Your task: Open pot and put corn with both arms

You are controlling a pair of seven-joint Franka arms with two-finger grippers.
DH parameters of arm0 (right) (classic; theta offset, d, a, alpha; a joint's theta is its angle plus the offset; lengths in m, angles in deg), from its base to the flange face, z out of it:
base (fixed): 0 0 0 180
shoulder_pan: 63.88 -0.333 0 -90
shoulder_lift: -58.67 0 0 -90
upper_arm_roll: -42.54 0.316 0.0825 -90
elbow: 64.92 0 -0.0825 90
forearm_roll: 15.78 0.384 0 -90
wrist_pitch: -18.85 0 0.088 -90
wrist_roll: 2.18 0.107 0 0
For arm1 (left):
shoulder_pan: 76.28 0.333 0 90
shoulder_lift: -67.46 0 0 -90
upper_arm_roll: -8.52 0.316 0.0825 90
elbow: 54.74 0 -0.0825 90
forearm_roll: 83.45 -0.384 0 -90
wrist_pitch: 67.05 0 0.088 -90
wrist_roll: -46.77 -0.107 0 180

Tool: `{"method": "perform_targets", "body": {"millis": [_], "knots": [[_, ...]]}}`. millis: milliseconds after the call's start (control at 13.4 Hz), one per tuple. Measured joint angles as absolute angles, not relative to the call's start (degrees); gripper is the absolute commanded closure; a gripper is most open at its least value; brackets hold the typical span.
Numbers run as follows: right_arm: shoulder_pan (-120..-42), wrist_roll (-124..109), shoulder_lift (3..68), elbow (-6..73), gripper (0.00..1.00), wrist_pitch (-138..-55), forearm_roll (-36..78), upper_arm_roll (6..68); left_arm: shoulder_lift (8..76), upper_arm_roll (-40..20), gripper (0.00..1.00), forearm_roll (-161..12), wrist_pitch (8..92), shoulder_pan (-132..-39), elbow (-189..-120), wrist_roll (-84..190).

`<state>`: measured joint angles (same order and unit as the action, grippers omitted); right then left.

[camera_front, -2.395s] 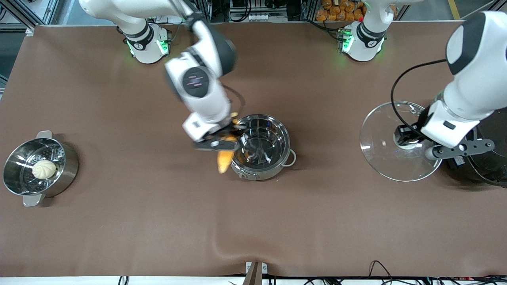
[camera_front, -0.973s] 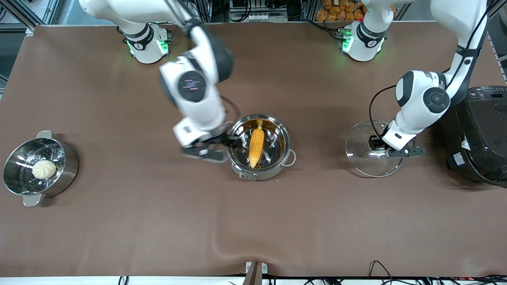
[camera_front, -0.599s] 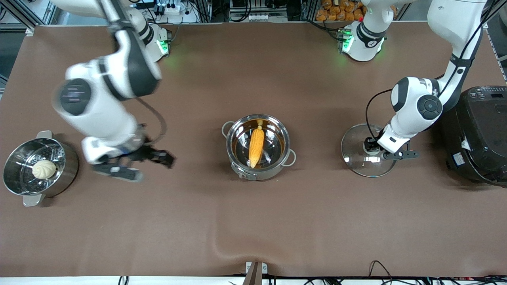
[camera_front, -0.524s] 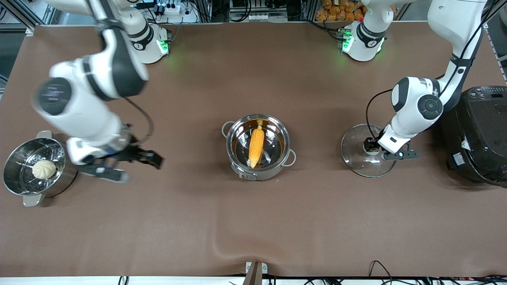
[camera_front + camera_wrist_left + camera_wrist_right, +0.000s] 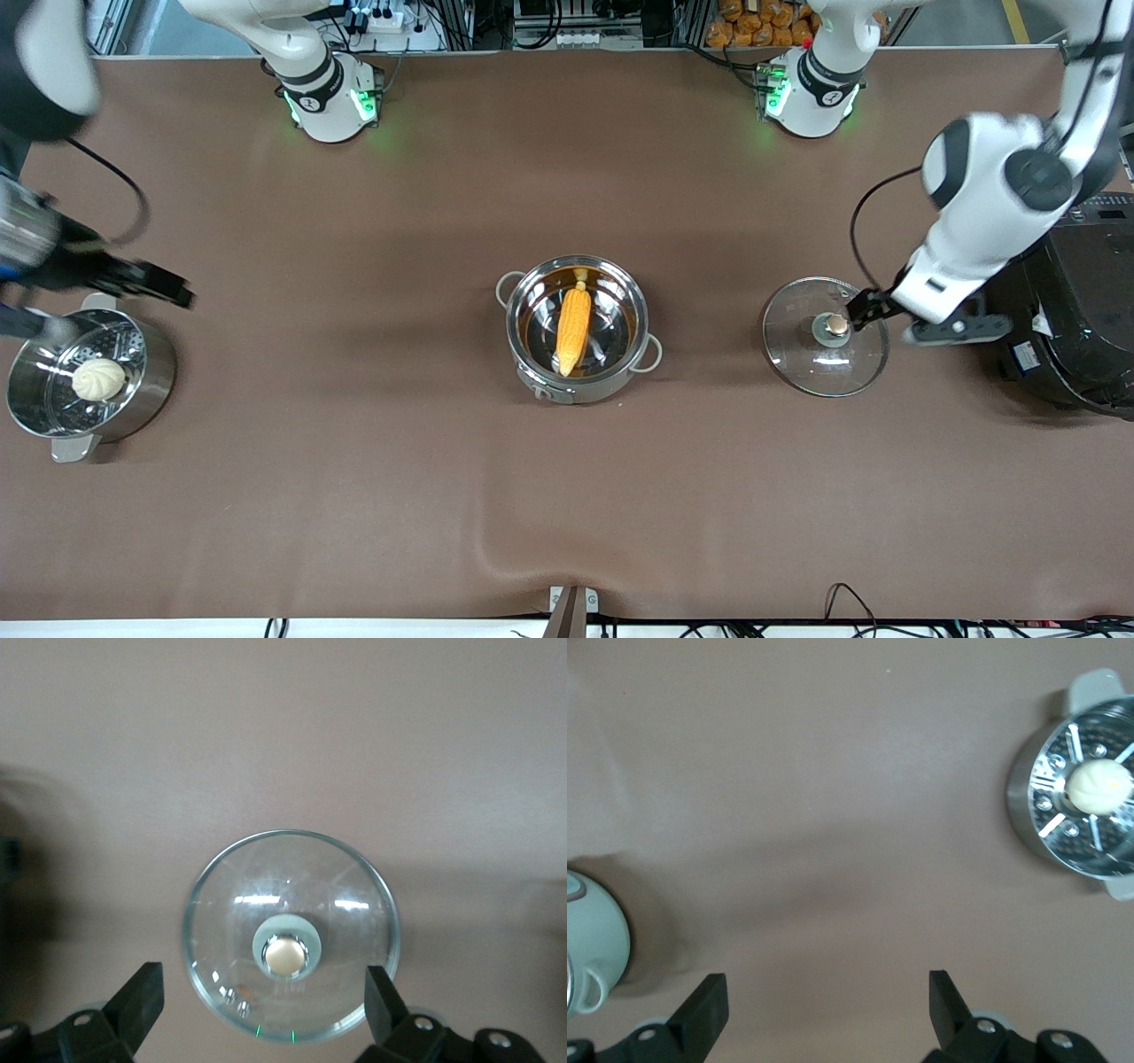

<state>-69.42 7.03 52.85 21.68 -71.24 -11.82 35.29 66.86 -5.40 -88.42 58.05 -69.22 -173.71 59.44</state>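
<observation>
The steel pot (image 5: 640,312) stands open mid-table, and the yellow-orange corn (image 5: 573,330) lies inside it. The glass lid (image 5: 811,359) with its copper knob (image 5: 836,326) rests flat on the table toward the left arm's end. My left gripper (image 5: 912,319) hangs open and empty over the lid; in the left wrist view the lid (image 5: 266,886) lies below the open left gripper (image 5: 263,1001). My right gripper (image 5: 97,306) is open and empty over the table beside the steamer pot; the right wrist view shows the gripper (image 5: 828,1005) above bare table.
A steel steamer pot (image 5: 158,354) holding a white bun (image 5: 97,378) stands at the right arm's end; both also show in the right wrist view, steamer pot (image 5: 1028,811) and bun (image 5: 1099,784). A big black cooker (image 5: 1076,301) stands at the left arm's end, beside the lid.
The right gripper let the corn go into the pot and swung away toward the steamer pot. The left gripper set the lid on the table, let go of the knob and rose.
</observation>
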Motion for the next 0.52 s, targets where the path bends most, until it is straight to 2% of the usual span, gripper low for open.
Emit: {"method": "perform_targets", "body": {"millis": [150, 299, 524], "knots": [[-69.2, 7.0, 55.7, 21.2, 0.00, -69.2, -12.0, 35.5, 69.6, -6.4, 0.00, -88.3, 45.6, -69.3, -164.4, 60.1], [-69.2, 7.0, 56.1, 20.2, 0.00, -69.1, -12.1, 35.8, 69.9, -6.4, 0.00, -88.3, 36.9, -69.3, -155.4, 60.8], [-69.2, 4.9, 55.5, 20.0, 0.00, -69.1, -13.0, 36.4, 69.5, -6.4, 0.00, -88.3, 28.3, -69.3, -148.5, 61.6]]}}
